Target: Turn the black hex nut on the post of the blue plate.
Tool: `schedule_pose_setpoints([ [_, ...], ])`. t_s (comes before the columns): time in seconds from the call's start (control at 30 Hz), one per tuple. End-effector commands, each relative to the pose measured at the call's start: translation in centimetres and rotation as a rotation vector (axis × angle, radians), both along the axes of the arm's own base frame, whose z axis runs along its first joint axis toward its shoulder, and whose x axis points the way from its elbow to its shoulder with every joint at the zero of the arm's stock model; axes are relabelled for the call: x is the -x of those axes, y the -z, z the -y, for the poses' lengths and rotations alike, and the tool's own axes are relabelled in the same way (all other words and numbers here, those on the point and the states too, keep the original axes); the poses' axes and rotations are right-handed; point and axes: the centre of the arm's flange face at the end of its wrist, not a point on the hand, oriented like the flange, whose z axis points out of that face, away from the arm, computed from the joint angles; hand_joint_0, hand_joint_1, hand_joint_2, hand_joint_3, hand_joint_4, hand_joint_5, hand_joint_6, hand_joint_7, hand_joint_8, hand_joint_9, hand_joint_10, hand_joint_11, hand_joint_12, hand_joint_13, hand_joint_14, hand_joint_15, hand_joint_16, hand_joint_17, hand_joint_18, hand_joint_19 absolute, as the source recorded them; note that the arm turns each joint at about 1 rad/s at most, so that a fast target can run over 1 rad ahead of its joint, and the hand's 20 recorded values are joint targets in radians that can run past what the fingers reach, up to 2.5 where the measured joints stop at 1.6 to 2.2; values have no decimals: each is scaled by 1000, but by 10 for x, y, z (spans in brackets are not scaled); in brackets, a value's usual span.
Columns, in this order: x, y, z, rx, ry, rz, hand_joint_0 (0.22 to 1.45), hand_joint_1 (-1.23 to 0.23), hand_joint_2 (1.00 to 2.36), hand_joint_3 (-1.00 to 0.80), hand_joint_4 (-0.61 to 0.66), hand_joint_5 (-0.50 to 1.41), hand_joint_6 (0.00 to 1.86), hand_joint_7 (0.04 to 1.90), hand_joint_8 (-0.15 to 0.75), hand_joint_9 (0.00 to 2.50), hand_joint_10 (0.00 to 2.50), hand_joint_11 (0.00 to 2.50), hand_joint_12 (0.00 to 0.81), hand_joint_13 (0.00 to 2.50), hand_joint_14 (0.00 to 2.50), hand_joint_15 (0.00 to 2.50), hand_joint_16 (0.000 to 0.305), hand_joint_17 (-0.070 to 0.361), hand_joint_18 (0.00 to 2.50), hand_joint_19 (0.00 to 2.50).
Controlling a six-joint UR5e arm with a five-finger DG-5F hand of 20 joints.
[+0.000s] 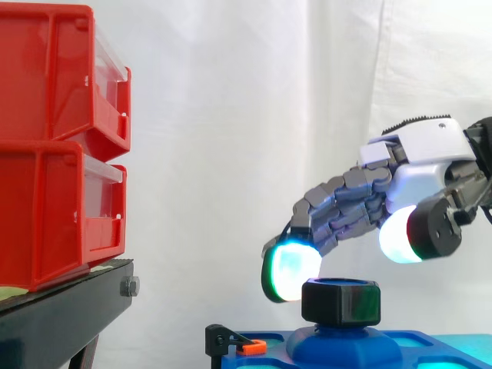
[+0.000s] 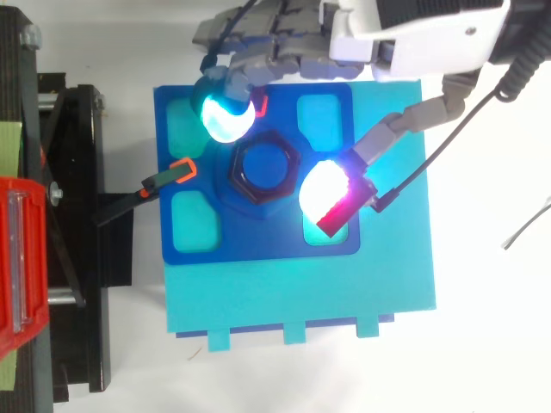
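A black hex nut (image 1: pixel 340 301) sits on a short rounded post (image 1: pixel 342 344) at the middle of a blue plate (image 2: pixel 258 245). The plate lies on a larger teal base (image 2: pixel 301 297) on a white counter (image 2: pixel 491 327).

The robot hand (image 1: pixel 427 154) reaches in from the right and arches over the nut, its fingers loosely bent and spread, grasping nothing. One fingertip (image 1: pixel 290 269), glowing cyan, hangs just beside the nut's left side, about level with its top. Another pad (image 1: pixel 403 234), glowing white and red, hovers above and to the right — clear of the nut in the side view.

By the look of it, the turning has not begun. The hand straddles the nut but must close on its flats, then twist.

A small black-and-orange clip (image 2: pixel 172 175) sits at the plate's left edge. Further left, stacked red bins (image 1: pixel 54 146) rest on a black stand (image 1: pixel 61 319).
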Motion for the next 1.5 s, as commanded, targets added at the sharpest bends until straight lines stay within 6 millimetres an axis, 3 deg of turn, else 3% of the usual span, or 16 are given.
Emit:
schedule_pose_setpoints([
  [0.0, -3, -11, 5, -9, -3, 15, 419, -560, 1000, -500, 254, -214, 502, 869, 320, 247, 0, 0, 417, 230, 0, 0, 56, 125, 153, 0],
  [0.4, -15, -19, -19, 1, 42, 34, 420, -560, 1000, -500, 254, -214, 502, 868, 321, 247, 0, 0, 416, 231, 0, 0, 55, 125, 155, 0],
  [0.7, -22, -16, -64, 10, 57, 4, 416, -572, 1000, -500, 255, -215, 502, 865, 323, 250, 0, 0, 417, 232, 0, 0, 56, 125, 154, 0],
  [0.9, -24, -15, -82, 14, 54, -10, 416, -563, 1000, -500, 256, -214, 502, 865, 323, 251, 0, 0, 417, 230, 0, 0, 56, 126, 154, 0],
  [1.47, -19, -11, -88, 18, 44, -54, 416, -555, 1000, -500, 259, -210, 502, 870, 323, 253, 0, 0, 417, 228, 0, 0, 56, 126, 148, 0],
])
